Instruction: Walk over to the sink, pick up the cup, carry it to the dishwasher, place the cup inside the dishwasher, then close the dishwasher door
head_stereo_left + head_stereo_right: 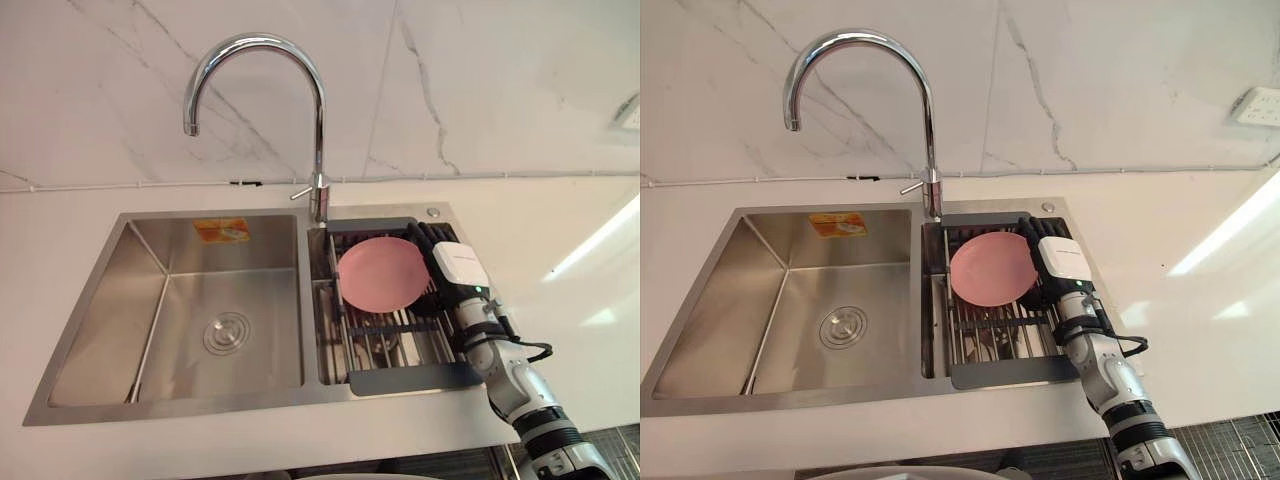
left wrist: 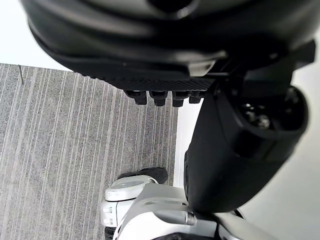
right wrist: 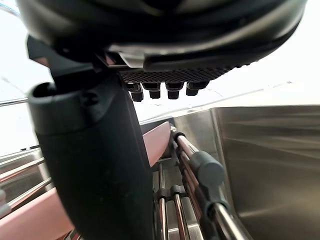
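Note:
A round pink dish-like piece (image 1: 382, 273), the only pink thing in view, leans in the dark drying rack (image 1: 415, 378) that fills the sink's right basin. My right hand (image 1: 458, 268), white cover on its back, hovers at the rack's right side, right next to the pink piece. Its fingers reach straight along the pink rim toward the wall, and I cannot tell whether they touch it. In the right wrist view the thumb (image 3: 100, 165) stands in front of the pink rim (image 3: 157, 142) and the rack's bars. My left hand (image 2: 240, 150) hangs relaxed over grey carpet.
The left basin (image 1: 200, 320) of the steel sink holds nothing but its drain. A tall chrome faucet (image 1: 318, 130) arches over the divider. White countertop (image 1: 560, 260) surrounds the sink, with a marble wall behind and a socket (image 1: 1260, 105) at the far right.

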Motion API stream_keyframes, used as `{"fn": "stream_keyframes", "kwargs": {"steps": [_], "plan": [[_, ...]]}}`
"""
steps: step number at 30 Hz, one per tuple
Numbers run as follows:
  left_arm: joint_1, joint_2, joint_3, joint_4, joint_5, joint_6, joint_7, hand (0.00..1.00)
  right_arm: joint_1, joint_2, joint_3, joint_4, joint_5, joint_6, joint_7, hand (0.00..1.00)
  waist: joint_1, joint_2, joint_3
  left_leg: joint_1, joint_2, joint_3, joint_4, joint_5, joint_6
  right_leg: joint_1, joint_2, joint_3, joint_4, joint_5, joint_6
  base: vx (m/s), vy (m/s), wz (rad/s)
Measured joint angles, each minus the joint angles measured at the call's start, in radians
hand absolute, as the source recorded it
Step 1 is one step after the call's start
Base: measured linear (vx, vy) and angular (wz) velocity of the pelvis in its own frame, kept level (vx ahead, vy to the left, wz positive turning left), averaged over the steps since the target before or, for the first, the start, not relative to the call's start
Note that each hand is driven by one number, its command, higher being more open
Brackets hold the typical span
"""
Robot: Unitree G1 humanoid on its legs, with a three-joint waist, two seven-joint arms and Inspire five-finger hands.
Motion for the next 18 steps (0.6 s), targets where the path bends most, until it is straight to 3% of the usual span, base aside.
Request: {"fn": "stream_keyframes", "kwargs": {"steps": [11, 12, 18], "plan": [[0.0, 0.011, -0.021, 0.01, 0.0, -0.018, 0.0, 1.0, -0.002, -0.063, 0.044, 0.006, -0.109, -0.083, -0.074, 1.0, 0.002, 0.0, 0.01, -0.007, -0.001, -0.022, 0.001, 0.003, 0.004, 0.002, 0.001, -0.014, 0.0, -0.003, 0.0, 0.01, 0.006, 0.02], [0.0, 0.012, -0.023, 0.01, 0.0, -0.021, 0.0, 1.0, -0.002, -0.068, 0.045, 0.006, -0.109, -0.091, -0.081, 0.0, 0.002, -0.001, 0.015, -0.007, 0.0, -0.022, 0.001, 0.003, 0.004, 0.002, 0.001, -0.014, 0.0, -0.003, 0.0, 0.0, 0.0, 0.0], [0.0, 0.023, -0.049, 0.011, 0.01, -0.047, 0.007, 1.0, -0.003, -0.105, 0.074, 0.03, -0.117, -0.128, -0.104, 0.0, 0.002, -0.001, 0.019, -0.008, -0.001, -0.026, 0.0, 0.003, 0.005, 0.004, 0.001, -0.017, 0.0, -0.003, 0.0, 0.0, 0.0, 0.0]]}}
